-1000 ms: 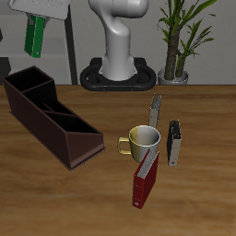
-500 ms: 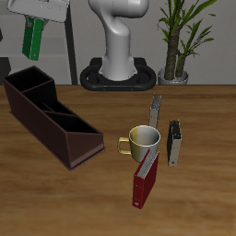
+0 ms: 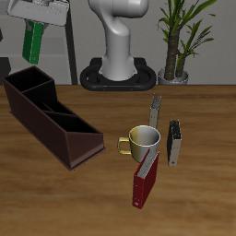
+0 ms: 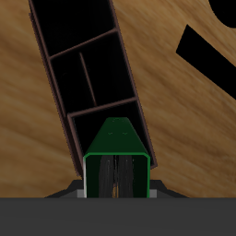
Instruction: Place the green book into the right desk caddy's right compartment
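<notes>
Green book [image 3: 33, 41] hangs upright in our clamped pincer [image 3: 38, 20], high above the right desk caddy [image 3: 48, 118], so we judge it can drop edge-first into a compartment.

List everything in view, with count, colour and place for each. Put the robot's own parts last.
green book: one, bright green, held in the air above the caddy's far end
right desk caddy: one, dark brown, open-topped with dividers, lying on the table slantwise
mug: one, pale yellow-green with a yellow handle, mid-table
red book: one, dark red, just in front of the mug, nearest the table's front edge
grey-black books: two, slim, standing behind and beside the mug; the second
potted plant: one, green leaves, at the back beside the robot's base
table: one, brown wood
robot base: one, white on a black plate, at the back
hand: one, pale grey, gripping the green book's top
</notes>
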{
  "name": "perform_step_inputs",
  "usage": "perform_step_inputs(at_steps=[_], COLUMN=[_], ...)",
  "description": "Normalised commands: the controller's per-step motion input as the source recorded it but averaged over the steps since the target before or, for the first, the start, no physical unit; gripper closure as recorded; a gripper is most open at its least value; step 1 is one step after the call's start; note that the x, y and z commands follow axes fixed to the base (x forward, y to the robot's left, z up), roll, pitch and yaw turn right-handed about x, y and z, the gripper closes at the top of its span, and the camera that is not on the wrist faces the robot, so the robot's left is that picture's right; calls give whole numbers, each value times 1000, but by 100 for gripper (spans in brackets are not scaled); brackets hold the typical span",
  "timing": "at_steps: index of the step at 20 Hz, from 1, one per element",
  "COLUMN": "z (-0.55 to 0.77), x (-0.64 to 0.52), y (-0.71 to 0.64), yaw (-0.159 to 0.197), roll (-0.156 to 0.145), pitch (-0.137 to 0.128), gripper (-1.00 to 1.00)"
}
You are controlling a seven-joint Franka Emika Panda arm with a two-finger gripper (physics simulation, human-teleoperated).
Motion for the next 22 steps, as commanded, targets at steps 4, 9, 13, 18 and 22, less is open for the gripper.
perform_step_inputs(at_steps=[4,9,13,18,22], z=[-127,-81,-121,-107,-101], x=[75,42,34,37,56], y=[-4,-24,4,-38,-88], yaw=[6,-27,-11,-14,-7], roll=[7,-12,-1,-10,-10], pitch=[14,13,12,15,13], gripper=[100,100,100,100,100])
